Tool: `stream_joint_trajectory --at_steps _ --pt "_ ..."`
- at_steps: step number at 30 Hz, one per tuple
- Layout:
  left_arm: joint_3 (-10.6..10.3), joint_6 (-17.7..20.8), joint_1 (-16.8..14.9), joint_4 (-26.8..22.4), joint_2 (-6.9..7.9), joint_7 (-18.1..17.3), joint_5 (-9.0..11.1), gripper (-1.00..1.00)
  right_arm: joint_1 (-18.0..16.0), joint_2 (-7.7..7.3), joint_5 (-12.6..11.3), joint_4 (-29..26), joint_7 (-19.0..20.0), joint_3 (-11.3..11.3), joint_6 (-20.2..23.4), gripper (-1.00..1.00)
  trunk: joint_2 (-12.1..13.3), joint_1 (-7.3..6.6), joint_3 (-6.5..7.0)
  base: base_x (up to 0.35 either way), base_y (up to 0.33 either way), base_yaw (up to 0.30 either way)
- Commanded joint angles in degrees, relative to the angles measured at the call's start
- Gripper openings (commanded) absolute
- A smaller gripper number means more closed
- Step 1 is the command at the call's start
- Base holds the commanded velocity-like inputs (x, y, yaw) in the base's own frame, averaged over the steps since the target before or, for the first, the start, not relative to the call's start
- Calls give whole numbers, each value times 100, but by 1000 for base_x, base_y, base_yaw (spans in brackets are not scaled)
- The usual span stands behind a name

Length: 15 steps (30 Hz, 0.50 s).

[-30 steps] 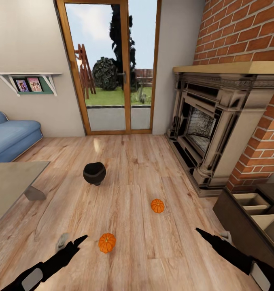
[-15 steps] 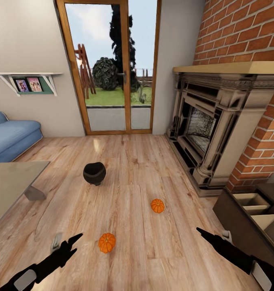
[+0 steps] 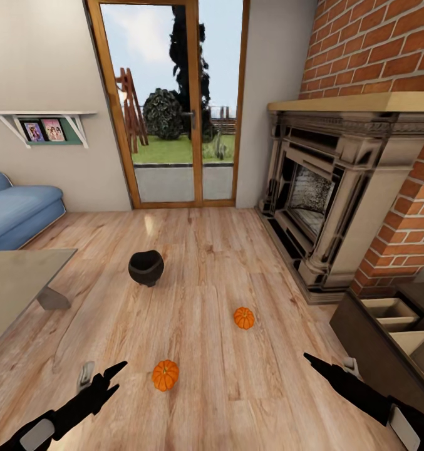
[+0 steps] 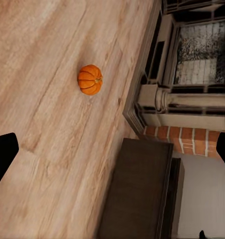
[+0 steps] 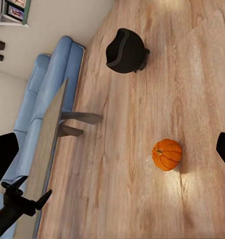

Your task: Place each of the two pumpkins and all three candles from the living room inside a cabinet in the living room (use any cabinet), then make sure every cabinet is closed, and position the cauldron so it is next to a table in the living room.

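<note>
Head view: I am holding my left fingers (image 3: 114,376) low over the wood-plank floor (image 3: 205,275), spread open and empty. My right fingers (image 3: 312,362) are likewise hovering over the floor; whether they are open or closed I cannot tell, and to their right is the dark brown cabinet (image 3: 374,357), whose drawers are standing open with pale interiors showing.

Between my two sets of fingers, nearer the left, the near pumpkin (image 3: 165,374) is sitting on the floor. The far pumpkin (image 3: 243,318) is lying ahead of it, toward the right fingers' side, well apart from both. The black cauldron (image 3: 146,268) is standing farther ahead, beyond the left fingers, near but apart from the grey desk (image 3: 17,282) at the left. A brick fireplace (image 3: 327,200) is rising beyond the cabinet, and a blue sofa (image 3: 17,213) is sitting behind the desk.
</note>
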Motion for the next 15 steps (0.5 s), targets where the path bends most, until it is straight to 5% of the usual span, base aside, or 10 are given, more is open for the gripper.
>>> stream_joint_trajectory --at_steps 1,15 --pt "-38 45 -4 4 9 -45 54 100 -4 1 -20 2 8 -8 54 100 -2 -1 -5 0 0 0" --pt "-64 76 -4 45 169 -614 35 100 1 -104 -1 35 -35 -8 49 100 -524 285 -238 0 0 0"
